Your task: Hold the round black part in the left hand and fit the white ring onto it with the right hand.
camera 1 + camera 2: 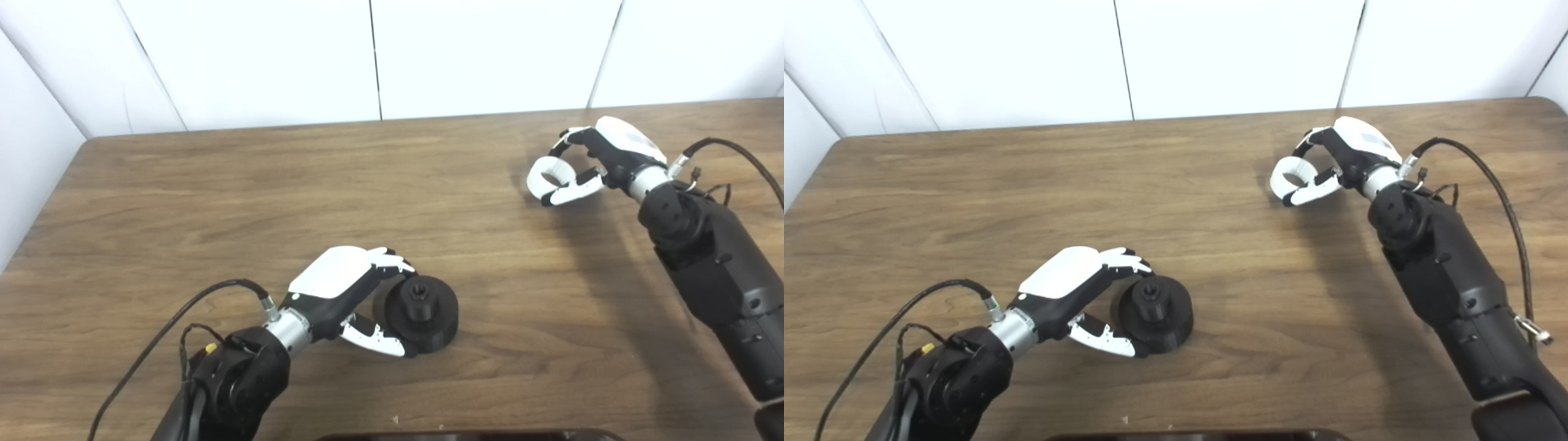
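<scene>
Left eye view shows the round black part (422,312) resting on the wooden bench (245,202) near the front centre, its raised central hub pointing up and slightly toward the camera. That upturned hub is presumably where the ring must seat, so keeping it exposed makes sense. The left hand (349,294) wraps the part from the left: its fingers (392,262) curl over the top rim and its thumb presses at the lower edge, so the part is grasped, though it appears not yet lifted off the surface. Gripping by the rim leaves the hub clear for the other hand.

Well apart, toward the far right of the bench, the right hand (597,162) is clasped around the white ring (547,174), pinching it between fingers and thumb with the opening left unobstructed and facing roughly upward. The ring is held clear of the bench. Holding it by its wall seems meant to let the hole pass over the hub. The two pieces have yet to be brought together.
</scene>
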Controlling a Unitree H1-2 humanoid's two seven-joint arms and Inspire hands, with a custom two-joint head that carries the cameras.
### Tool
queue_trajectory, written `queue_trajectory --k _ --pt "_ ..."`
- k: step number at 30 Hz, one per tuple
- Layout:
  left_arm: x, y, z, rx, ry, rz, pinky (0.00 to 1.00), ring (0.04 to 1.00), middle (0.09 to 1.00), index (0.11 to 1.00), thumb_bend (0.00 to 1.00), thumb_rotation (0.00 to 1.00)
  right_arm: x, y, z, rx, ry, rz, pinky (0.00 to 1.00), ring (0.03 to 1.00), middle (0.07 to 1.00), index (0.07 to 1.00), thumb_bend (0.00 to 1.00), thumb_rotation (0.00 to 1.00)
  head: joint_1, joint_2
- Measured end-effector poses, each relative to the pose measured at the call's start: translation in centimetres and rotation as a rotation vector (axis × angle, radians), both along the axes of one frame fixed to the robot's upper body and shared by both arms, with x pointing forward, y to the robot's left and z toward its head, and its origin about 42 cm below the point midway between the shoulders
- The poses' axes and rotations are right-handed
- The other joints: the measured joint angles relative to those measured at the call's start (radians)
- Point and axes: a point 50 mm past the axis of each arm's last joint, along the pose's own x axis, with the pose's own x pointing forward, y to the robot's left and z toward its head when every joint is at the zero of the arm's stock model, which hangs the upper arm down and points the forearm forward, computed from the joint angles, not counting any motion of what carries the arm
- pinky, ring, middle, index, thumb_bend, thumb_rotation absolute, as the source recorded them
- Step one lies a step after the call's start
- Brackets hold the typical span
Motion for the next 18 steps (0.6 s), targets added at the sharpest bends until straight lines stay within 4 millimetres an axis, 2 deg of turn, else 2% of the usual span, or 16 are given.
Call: queue_trajectory --k 9,13,18 --pt "0.0 -0.1 0.0 -0.002 -0.001 -0.001 0.80 0.938 0.872 0.733 0.64 0.43 -1.9 0.8 2.7 0.010 -0.042 0.040 0.78 0.919 0.880 0.494 0.52 0.16 -0.002 -0.003" --pt "0.0 -0.1 0.0 -0.003 -0.002 0.000 0.80 0.938 0.870 0.730 0.64 0.43 -2.5 1.6 3.6 0.007 -0.056 0.077 0.83 0.934 0.872 0.494 0.52 0.16 -0.002 -0.003" --pt "0.0 -0.2 0.0 -0.006 -0.002 0.000 0.80 0.941 0.872 0.732 0.64 0.43 -4.0 3.1 4.9 -0.010 -0.088 0.151 0.81 0.927 0.864 0.494 0.52 0.16 -0.003 -0.003"
